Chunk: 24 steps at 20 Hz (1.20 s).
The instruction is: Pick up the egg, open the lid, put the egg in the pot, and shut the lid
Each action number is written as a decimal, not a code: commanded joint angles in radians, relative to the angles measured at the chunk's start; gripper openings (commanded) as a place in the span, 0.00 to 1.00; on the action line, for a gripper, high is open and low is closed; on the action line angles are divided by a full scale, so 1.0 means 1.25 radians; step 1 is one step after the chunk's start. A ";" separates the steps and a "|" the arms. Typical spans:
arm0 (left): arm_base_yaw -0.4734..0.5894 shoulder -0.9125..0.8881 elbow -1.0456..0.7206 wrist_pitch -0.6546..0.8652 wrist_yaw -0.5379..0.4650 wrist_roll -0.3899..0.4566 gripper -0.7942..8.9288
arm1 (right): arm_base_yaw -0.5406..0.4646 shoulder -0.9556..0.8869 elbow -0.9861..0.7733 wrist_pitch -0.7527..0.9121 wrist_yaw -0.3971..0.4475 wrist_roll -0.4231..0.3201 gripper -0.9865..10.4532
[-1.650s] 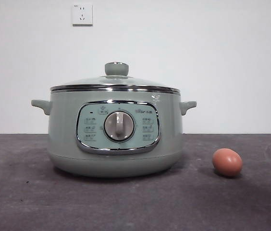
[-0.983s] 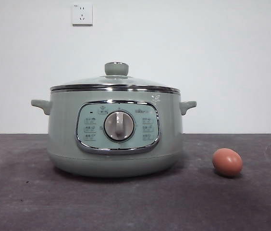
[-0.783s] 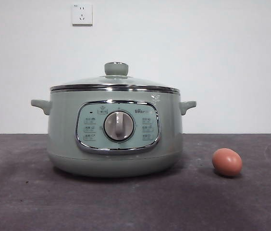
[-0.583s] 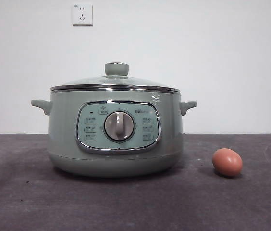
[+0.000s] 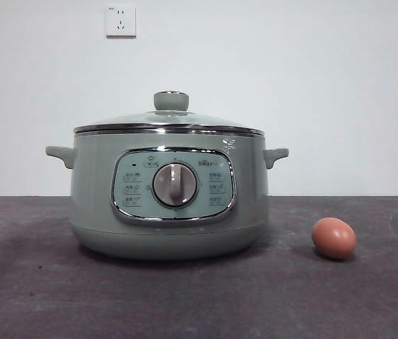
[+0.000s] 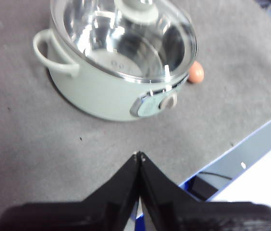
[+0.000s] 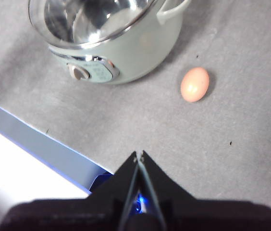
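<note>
Sage-green pot (image 5: 167,212), seemingly brown-orange egg (image 5: 334,238)

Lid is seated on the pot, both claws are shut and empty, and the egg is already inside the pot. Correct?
Not quite: the egg is not inside; the front view shows it lying on the table beside the pot. The lid is seated, and the left claw and right claw are shut and empty.

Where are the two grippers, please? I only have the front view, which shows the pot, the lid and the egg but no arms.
Observer: Both wait high above the table. The left gripper is shut, holding nothing.
Operator: And the right one?
Observer: The right gripper is shut too, up above the egg.
Operator: Anything inside the pot?
Observer: Through the lid the pot shows only a bare steel bowl.
</note>
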 commanded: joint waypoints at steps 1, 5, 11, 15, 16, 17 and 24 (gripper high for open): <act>0.001 -0.001 0.002 0.008 -0.001 0.019 0.09 | 0.003 0.002 0.001 0.006 0.002 -0.013 0.10; 0.001 -0.001 0.002 0.023 -0.002 0.013 0.69 | 0.002 0.003 0.001 0.018 0.002 0.012 0.56; 0.001 0.013 0.002 0.023 -0.002 0.008 0.70 | 0.002 0.005 0.001 0.021 0.002 0.016 0.61; 0.001 0.017 0.002 0.023 -0.002 0.008 0.70 | 0.003 0.045 0.001 0.054 0.017 0.031 0.61; 0.001 0.017 0.003 0.023 -0.001 0.008 0.70 | 0.006 0.065 0.001 0.069 0.030 0.036 0.61; 0.001 0.017 0.003 0.024 -0.001 0.008 0.70 | 0.014 0.089 0.001 0.086 0.045 0.046 0.61; 0.001 0.017 0.003 0.024 0.000 0.008 0.70 | 0.101 0.348 0.001 0.201 0.131 0.066 0.61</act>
